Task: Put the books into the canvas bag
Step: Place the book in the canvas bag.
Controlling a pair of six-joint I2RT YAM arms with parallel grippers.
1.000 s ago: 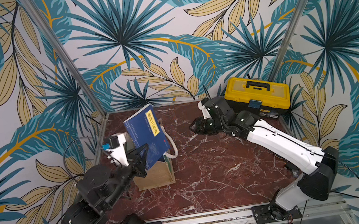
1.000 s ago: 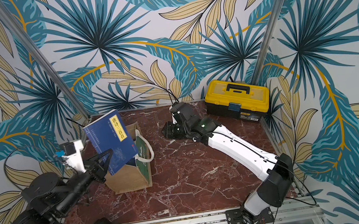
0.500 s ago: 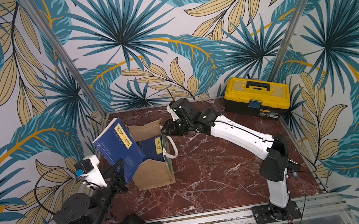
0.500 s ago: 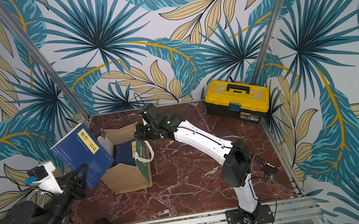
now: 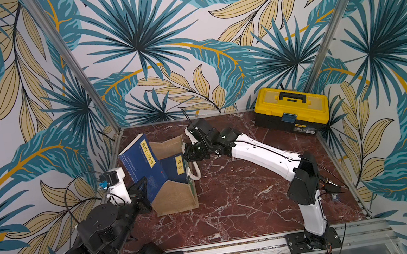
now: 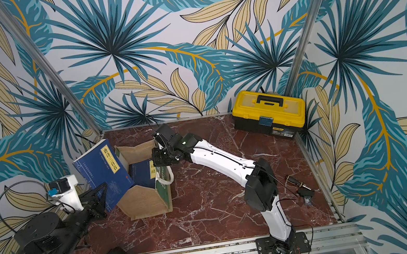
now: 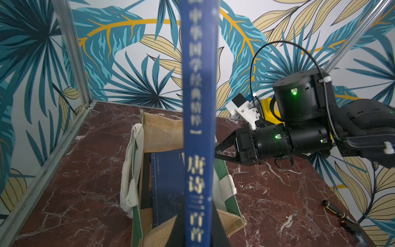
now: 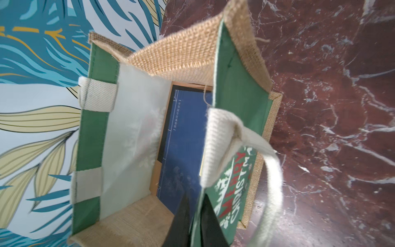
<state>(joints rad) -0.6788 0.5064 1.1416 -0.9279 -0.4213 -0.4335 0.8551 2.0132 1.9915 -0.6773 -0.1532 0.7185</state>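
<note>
Left wrist view looks along the spine of a thin navy paperback (image 7: 199, 128) with yellow lettering. It is clamped between the fingers of the left end effector (image 5: 142, 187) at the near left of the red-brown marble table (image 5: 234, 196). In both top views this book is tilted, leaning over the left rim of the boxy tan jute tote bag (image 5: 175, 198) with green side panels and white handles. Its lower edge overlaps the opening, but I cannot tell whether it has passed the rim.

Deeper in the bag, a second navy book (image 8: 186, 132) lies flat on a darker one. At the bag's far right corner the right end effector (image 5: 187, 155) is pinched together on the top edge of the green printed panel, apparently holding the mouth open. Well apart, at the far right, stands a yellow-and-black plastic toolbox (image 5: 291, 109).

Judged from this, at least two books are packed and one is on its way in. What remains is to lower it, let go and release the rim. No other loose books show in these views.
</note>
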